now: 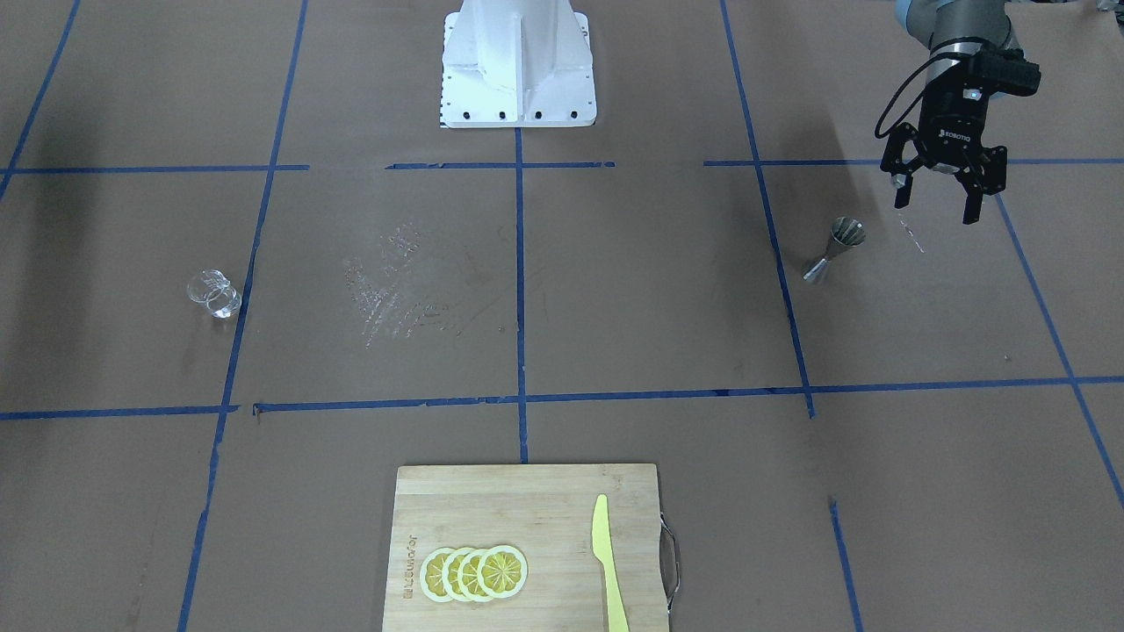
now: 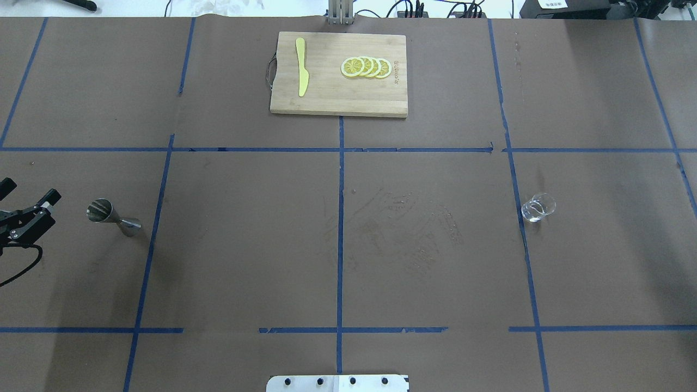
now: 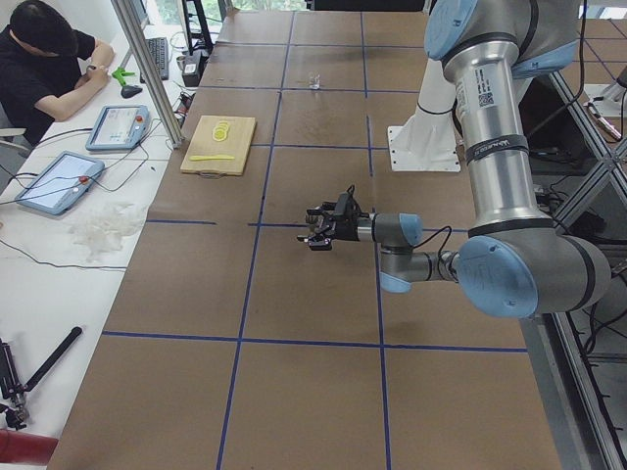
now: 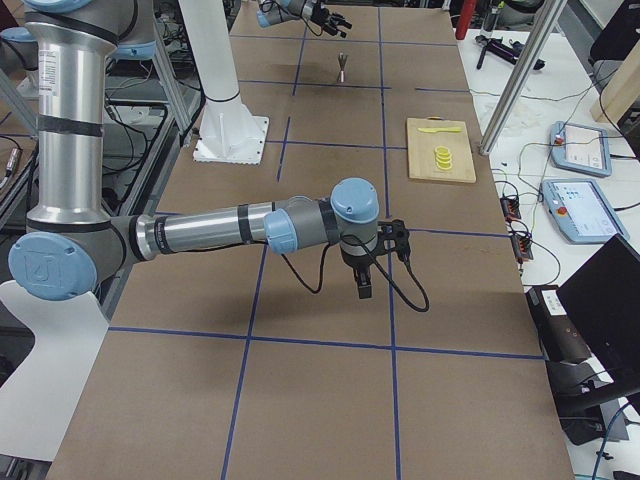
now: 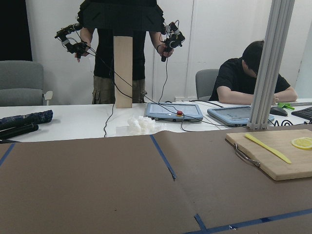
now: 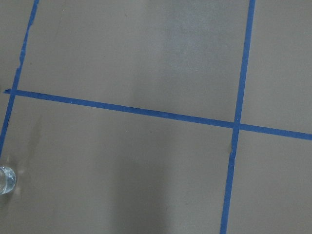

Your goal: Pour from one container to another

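Observation:
The clear glass cup [image 1: 213,292] stands upright on the brown table, far from both arms; it also shows in the overhead view [image 2: 538,207] and at the lower left edge of the right wrist view [image 6: 6,180]. The silver hourglass jigger [image 1: 834,250] stands on the other side of the table [image 2: 111,215]. My left gripper [image 1: 940,189] hovers open and empty just beside the jigger, toward the table's end, not touching it [image 2: 43,211]. My right gripper [image 4: 362,285] points down over bare table and shows only in the exterior right view, open and empty.
A wooden cutting board [image 1: 527,509] with lemon slices [image 1: 474,572] and a yellow knife [image 1: 606,562] lies at the far middle edge. The robot's white base [image 1: 518,61] stands at the near middle. A seated person [image 3: 44,59] and tablets are beyond the far edge.

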You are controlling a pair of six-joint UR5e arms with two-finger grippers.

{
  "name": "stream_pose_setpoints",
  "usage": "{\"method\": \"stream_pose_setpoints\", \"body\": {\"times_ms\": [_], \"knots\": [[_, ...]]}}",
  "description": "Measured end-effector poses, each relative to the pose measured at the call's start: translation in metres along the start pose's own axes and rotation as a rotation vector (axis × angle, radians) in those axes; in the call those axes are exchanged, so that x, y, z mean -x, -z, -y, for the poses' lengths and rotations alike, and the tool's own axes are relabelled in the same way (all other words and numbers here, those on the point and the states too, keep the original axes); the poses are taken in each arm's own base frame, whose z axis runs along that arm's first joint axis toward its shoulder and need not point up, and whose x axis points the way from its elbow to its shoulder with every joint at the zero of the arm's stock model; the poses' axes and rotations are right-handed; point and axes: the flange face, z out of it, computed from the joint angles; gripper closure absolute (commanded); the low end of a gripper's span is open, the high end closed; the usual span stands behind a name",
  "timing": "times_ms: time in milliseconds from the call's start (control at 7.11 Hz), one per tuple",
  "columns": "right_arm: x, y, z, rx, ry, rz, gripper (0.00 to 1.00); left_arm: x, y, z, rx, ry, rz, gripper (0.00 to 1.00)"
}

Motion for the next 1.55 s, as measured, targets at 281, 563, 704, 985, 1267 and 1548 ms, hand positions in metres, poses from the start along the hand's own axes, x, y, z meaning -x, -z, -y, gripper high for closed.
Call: {"method": "stream_pose_setpoints", "body": {"times_ms": [281, 563, 704, 985, 1267, 1548], "knots": [[-0.001, 0.0, 0.0, 0.0, -0.001, -0.001, 0.0, -0.013, 0.001, -0.011, -0.014, 0.007, 0.002, 0.0], [-0.001, 0.0, 0.0, 0.0, -0.002, -0.002, 0.0, -0.037, -0.002, -0.031, -0.022, 0.022, -0.009, 0.0], [-0.002, 0.0, 0.0, 0.0, -0.003, -0.003, 0.0, -0.047, -0.006, -0.042, -0.023, 0.025, -0.012, 0.0], [-0.002, 0.0, 0.0, 0.0, -0.003, -0.003, 0.0, -0.058, -0.01, -0.056, -0.018, 0.024, -0.018, 0.0], [-0.003, -0.001, 0.0, 0.001, -0.004, -0.003, 0.0, -0.061, -0.011, -0.064, -0.013, 0.02, -0.02, 0.0], [-0.003, -0.001, 0.0, 0.002, -0.005, -0.004, 0.0, -0.063, -0.015, -0.074, -0.01, 0.009, -0.016, 0.0]]}}
